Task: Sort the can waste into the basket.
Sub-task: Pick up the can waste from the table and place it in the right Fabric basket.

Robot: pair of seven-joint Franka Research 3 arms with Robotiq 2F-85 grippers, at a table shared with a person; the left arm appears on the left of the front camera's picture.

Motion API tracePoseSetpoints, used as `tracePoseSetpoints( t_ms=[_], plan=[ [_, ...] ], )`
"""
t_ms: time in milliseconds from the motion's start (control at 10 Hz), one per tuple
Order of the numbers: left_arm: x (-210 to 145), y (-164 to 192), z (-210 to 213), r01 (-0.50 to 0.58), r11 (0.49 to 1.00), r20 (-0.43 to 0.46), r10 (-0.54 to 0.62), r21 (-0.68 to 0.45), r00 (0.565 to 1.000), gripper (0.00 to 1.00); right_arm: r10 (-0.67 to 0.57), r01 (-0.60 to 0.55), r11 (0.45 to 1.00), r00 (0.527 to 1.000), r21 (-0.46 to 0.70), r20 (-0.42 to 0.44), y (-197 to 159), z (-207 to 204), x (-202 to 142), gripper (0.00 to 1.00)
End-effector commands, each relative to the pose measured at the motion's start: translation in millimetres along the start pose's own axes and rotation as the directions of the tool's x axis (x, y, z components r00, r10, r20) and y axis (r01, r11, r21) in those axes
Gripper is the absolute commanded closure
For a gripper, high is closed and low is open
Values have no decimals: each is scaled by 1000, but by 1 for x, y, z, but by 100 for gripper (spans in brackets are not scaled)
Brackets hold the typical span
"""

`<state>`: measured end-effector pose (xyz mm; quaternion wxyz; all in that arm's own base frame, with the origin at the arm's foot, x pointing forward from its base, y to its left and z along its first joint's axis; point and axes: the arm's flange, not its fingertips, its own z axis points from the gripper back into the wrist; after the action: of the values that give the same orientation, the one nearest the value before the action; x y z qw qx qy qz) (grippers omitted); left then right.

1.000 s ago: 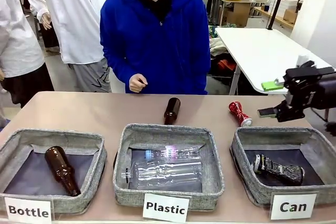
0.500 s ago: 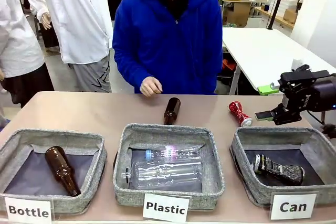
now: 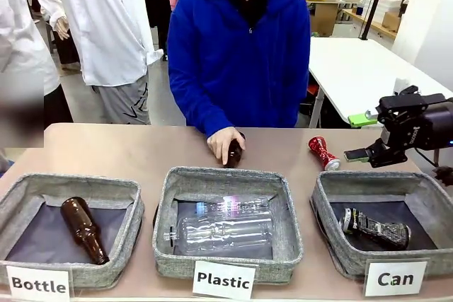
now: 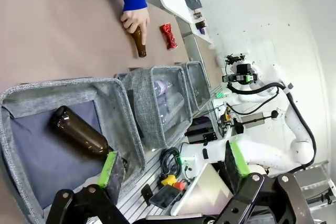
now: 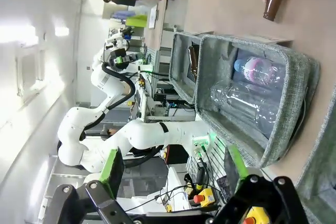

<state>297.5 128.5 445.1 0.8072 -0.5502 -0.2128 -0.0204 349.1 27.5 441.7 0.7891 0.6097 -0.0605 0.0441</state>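
Observation:
The shiny red can lies on the table just behind the grey "Can" basket. The black can lies inside that basket. My right gripper hovers open and empty to the right of the red can, above the basket's far rim. In its own wrist view the right gripper has its green pads wide apart. The left gripper is open too, above the "Bottle" basket; the red can shows far off.
A person in a blue hoodie has a hand on a brown bottle on the table behind the "Plastic" basket, which holds clear plastic bottles. Another brown bottle lies in the "Bottle" basket.
The person stepped right, leaned in and laid a hand on the brown bottle on the table. My right gripper moved slightly, then held still. The cans have not moved.

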Motion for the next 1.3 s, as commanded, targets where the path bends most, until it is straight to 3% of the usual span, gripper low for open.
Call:
tracePoseSetpoints(
  t_ms=[0,400,500,600,700,800,900,1000,1100,1200],
  plan=[
    [0,-4,4,-2,1000,-13,2,-1,1000,0,-1,1,1000,1000,12,-2,2,1,-1,0],
    [0,-4,4,-2,1000,-13,2,-1,1000,0,0,0,1000,1000,0,0,0,0,0,0],
    [0,-4,4,-2,1000,-13,2,-1,1000,0,13,2,986,996,-168,91,8,-2,0,0],
    [0,-4,4,-2,1000,-13,2,-1,1000,0,6,59,936,983,-346,182,6,0,4,0],
    [0,-4,4,-2,1000,-13,2,-1,1000,0,-12,170,820,960,-547,279,1,1,7,0],
    [0,-4,4,-2,1000,-13,2,-1,1000,0,-29,244,726,945,-643,325,-2,1,8,0],
    [0,-4,4,-2,1000,-13,2,-1,1000,0,-26,281,692,930,-665,367,-6,0,8,0],
    [0,-4,4,-2,1000,-13,2,-1,1000,0,35,321,709,873,-628,486,-6,5,7,0],
    [0,0,1,0,1000,0,0,-2,1000,0,82,203,844,866,-497,493,2,8,-6,0],
    [24,-22,55,42,999,156,-46,30,987,0,108,170,768,916,-617,387,5,20,38,0]
  ],
)
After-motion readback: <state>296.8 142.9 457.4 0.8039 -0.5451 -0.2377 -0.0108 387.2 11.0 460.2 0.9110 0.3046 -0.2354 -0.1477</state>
